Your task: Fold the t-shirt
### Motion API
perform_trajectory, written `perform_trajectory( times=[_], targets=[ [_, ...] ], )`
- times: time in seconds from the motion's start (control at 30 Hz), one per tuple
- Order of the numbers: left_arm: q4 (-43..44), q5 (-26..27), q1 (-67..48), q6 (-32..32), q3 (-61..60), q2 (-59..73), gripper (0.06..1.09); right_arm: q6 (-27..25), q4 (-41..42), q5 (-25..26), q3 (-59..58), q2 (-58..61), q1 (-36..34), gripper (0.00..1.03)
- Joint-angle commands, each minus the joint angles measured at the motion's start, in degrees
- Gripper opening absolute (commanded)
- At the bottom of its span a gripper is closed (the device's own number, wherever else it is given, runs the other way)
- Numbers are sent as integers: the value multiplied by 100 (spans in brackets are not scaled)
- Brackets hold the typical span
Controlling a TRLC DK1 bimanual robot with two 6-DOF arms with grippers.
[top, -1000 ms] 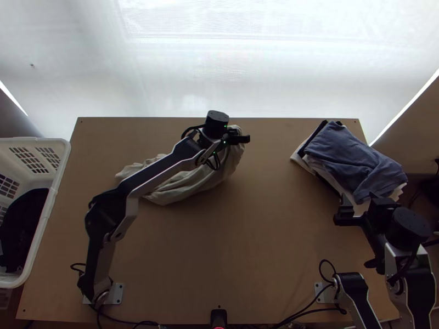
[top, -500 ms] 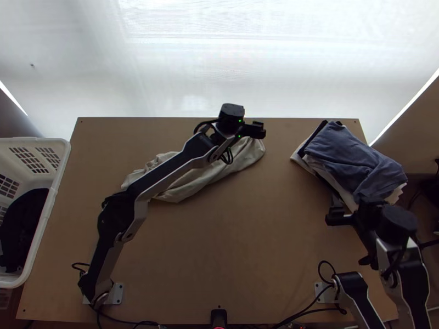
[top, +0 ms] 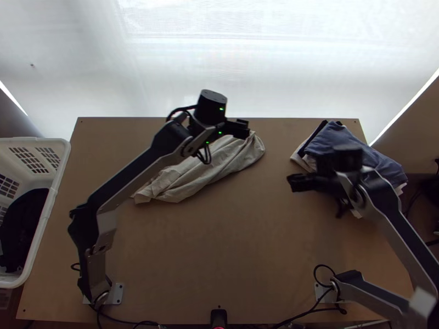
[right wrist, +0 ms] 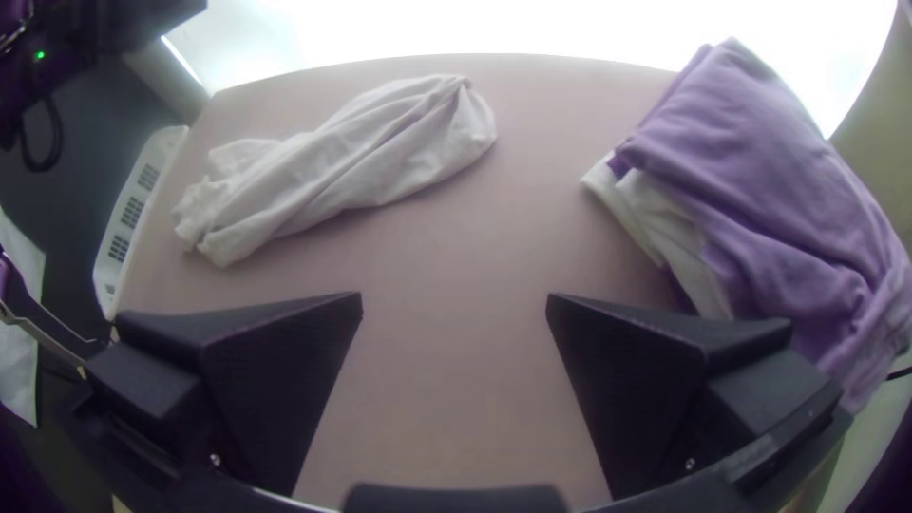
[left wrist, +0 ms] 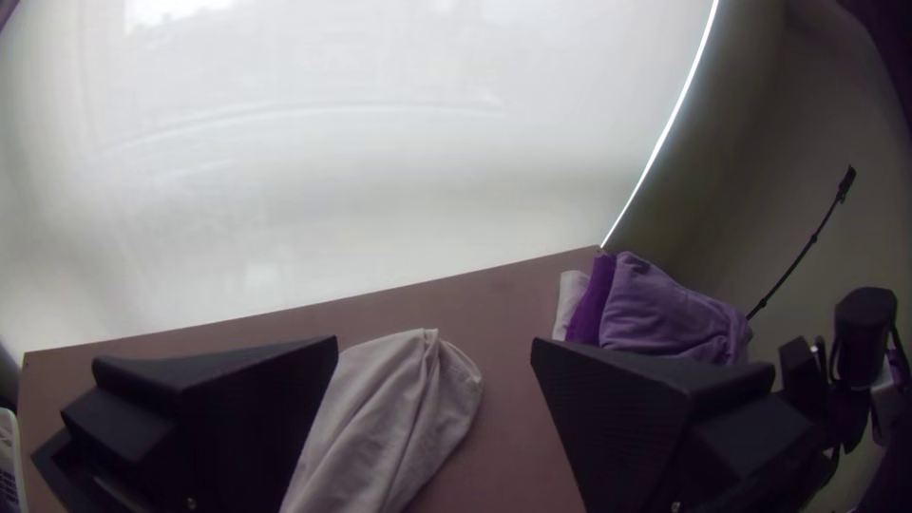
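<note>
Top view: shirt, bunched long; left gripper, right gripper, fingers parted, empty. Advised for spreading: pinch single-layer edges, draw gently apart.

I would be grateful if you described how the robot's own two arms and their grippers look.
The left arm and right arm have silver-grey and black links with black joints. Black cable loops beside the left wrist, whose black round housing carries small green lights. The left gripper and right gripper have wide, flat, wedge-shaped black fingers.
</note>
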Motion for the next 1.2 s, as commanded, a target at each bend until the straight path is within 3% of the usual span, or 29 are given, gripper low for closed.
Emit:
perform_trajectory(
  times=[0.0,0.1,0.3,0.47,0.57,0.73,0.83,1.17],
  targets=[
    [-227,-145,133,151,-287,-504,105,274,4,-535,1101,1739,141,90],
    [-227,-277,125,257,-383,-697,105,423,39,-1018,1628,2468,44,85],
    [-227,-365,186,354,-577,-1014,105,432,118,-1185,2367,3514,-52,81],
    [-227,-409,274,362,-867,-1330,105,344,355,-1176,2885,4349,-123,80],
    [-227,-409,362,362,-998,-1462,105,362,522,-1176,3202,4745,-193,71],
    [-227,-409,485,362,-1192,-1638,105,397,689,-1141,3641,5167,-193,69],
    [-227,-409,546,362,-1245,-1708,105,423,689,-1071,3861,5351,-184,61],
    [-227,-400,749,362,-1262,-1787,105,608,689,-728,3940,5624,-184,58]
  ],
)
